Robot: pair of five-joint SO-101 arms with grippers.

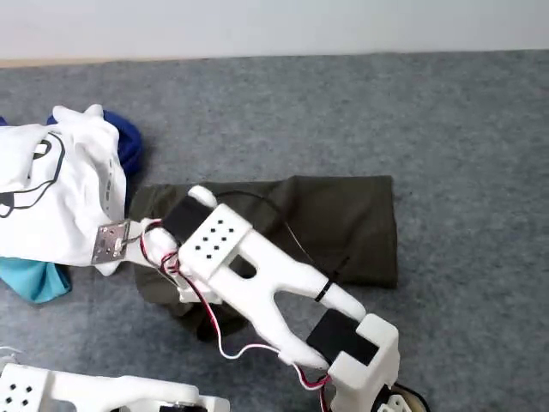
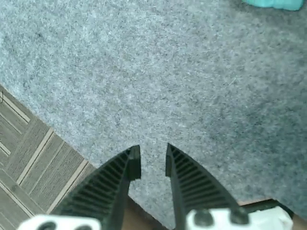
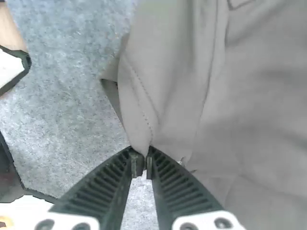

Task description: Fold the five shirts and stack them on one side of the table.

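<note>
Right wrist view: right hand (image 3: pixel 140 164) pinches olive shirt (image 3: pixel 216 96).

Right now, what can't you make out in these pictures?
High view: the right arm covers part of the dark green shirt, hiding where it is pinched.
High view: the white shirt runs off the edge and partly covers the blue shirt and teal shirt; count unclear.
Left wrist view: teal shirt cut by the edge.
</note>
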